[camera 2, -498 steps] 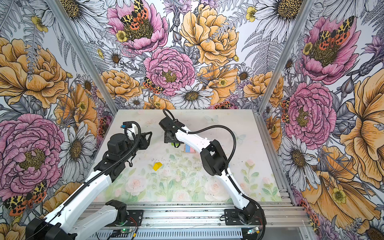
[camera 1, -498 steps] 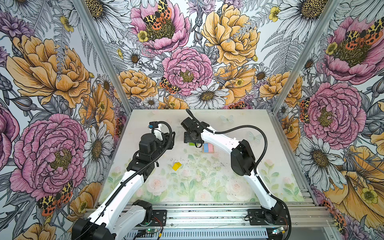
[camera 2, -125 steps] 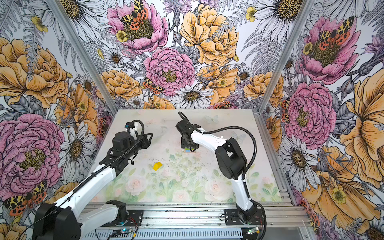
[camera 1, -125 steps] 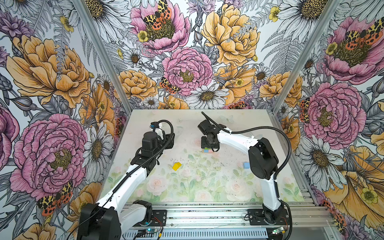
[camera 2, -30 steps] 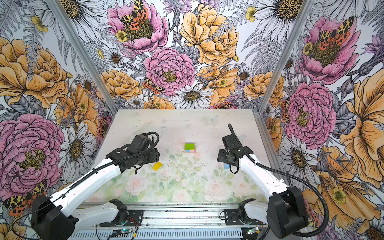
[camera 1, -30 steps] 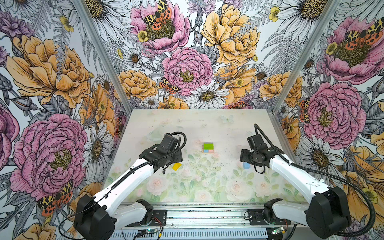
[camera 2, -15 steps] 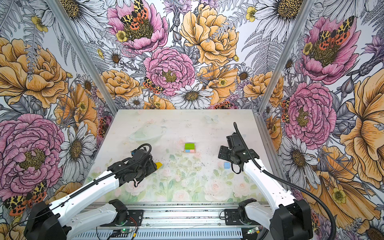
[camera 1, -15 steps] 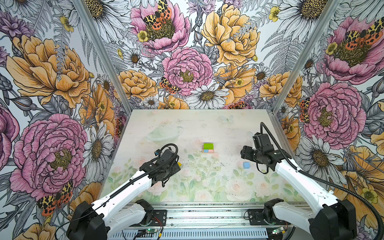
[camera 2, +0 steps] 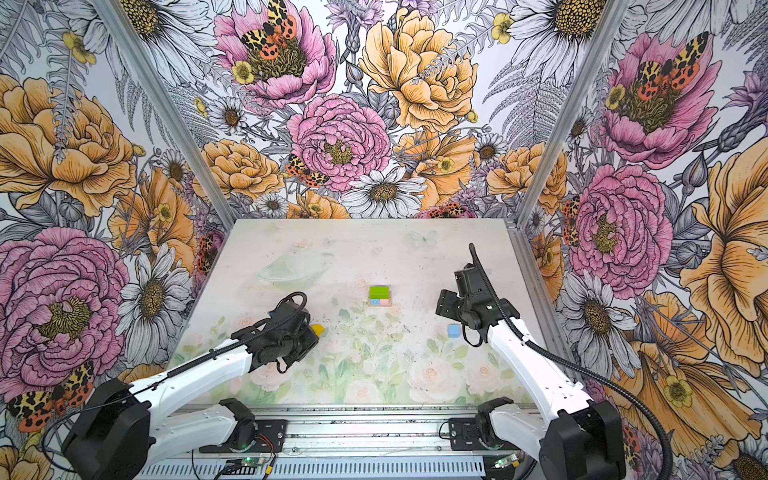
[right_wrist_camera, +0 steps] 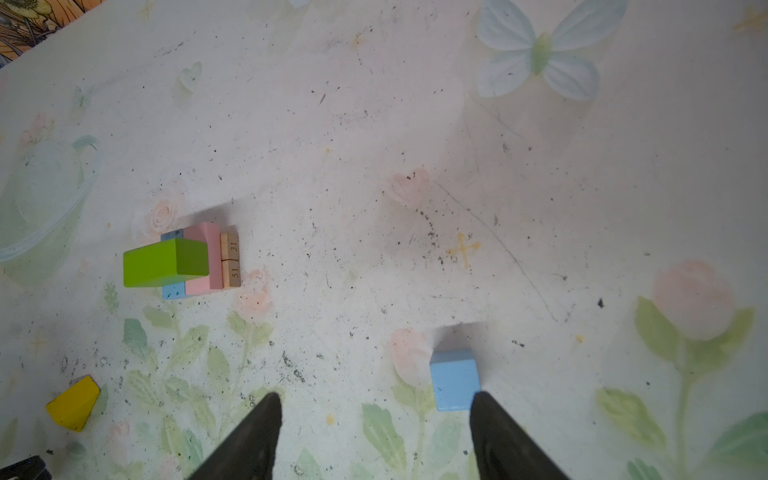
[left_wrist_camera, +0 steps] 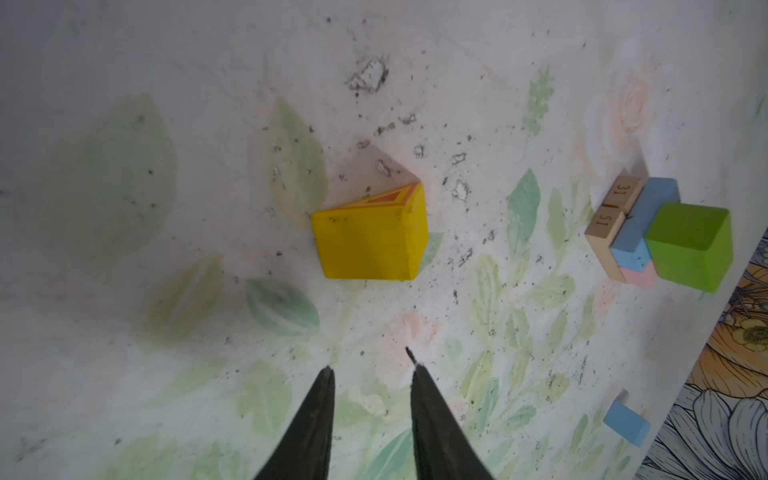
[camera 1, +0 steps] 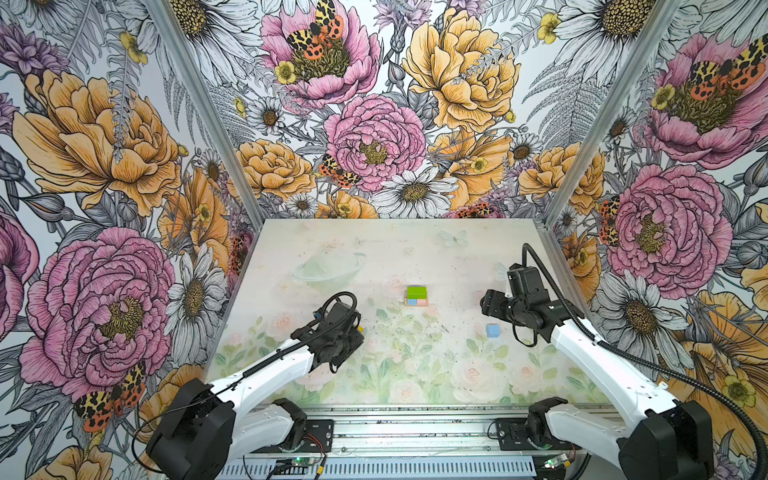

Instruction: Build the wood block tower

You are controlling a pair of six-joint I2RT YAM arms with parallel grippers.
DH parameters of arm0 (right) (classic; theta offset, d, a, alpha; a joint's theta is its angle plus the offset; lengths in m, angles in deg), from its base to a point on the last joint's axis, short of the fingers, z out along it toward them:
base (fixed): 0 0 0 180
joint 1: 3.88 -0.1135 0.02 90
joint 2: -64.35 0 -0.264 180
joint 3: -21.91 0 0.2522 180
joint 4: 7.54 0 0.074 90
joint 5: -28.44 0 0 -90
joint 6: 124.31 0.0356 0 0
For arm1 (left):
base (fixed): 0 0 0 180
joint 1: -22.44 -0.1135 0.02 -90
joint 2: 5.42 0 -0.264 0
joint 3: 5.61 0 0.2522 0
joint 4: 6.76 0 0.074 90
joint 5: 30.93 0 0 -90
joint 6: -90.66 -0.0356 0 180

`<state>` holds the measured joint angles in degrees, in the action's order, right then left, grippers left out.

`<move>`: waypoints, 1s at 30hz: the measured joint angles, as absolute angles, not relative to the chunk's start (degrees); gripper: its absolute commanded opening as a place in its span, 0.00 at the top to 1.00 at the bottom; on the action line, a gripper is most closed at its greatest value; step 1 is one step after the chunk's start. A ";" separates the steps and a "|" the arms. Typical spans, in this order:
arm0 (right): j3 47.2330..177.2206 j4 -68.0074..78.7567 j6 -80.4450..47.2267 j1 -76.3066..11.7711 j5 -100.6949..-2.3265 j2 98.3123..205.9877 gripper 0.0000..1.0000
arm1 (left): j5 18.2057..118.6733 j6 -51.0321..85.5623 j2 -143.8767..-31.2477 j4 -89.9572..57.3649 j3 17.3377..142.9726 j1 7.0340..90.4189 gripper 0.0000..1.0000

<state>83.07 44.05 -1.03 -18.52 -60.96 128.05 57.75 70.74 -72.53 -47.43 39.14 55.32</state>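
Yellow roof piece (left_wrist_camera: pixel 370 241) just ahead of left gripper (left_wrist_camera: pixel 372 369), slightly parted, empty

so the walls (camera 1: pixel 104 145) are loud floral wallpaper, huge pink and orange blooms plus moths; worktop (camera 1: pixel 374 257) is pale, faded pastel flowers, pretty scuffed and speckled

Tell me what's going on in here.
A tower stands partly built, with a green brick on top. The left claw hovers open and empty near the yellow roof. The right claw, also open, is by the blue cube. Both pieces lie loose on the table.
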 measured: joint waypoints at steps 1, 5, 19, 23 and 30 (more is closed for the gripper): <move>83.07 43.98 -1.01 -18.52 -60.81 128.07 0.27 | 58.69 70.76 -73.76 -46.25 38.87 54.86 0.76; 82.87 43.76 -1.01 -18.41 -60.74 128.16 0.27 | 61.20 70.74 -77.60 -43.50 38.61 53.57 0.84; 81.89 43.57 -0.99 -17.88 -60.63 128.66 0.28 | 62.51 68.27 -80.53 -41.84 38.63 50.67 0.87; 81.89 43.41 -0.99 -17.77 -60.63 128.68 0.28 | 61.46 66.96 -80.55 -42.36 38.85 49.51 0.87; 81.82 43.15 -0.94 -17.77 -60.63 128.88 0.28 | 58.10 64.05 -80.68 -44.07 39.77 47.50 0.87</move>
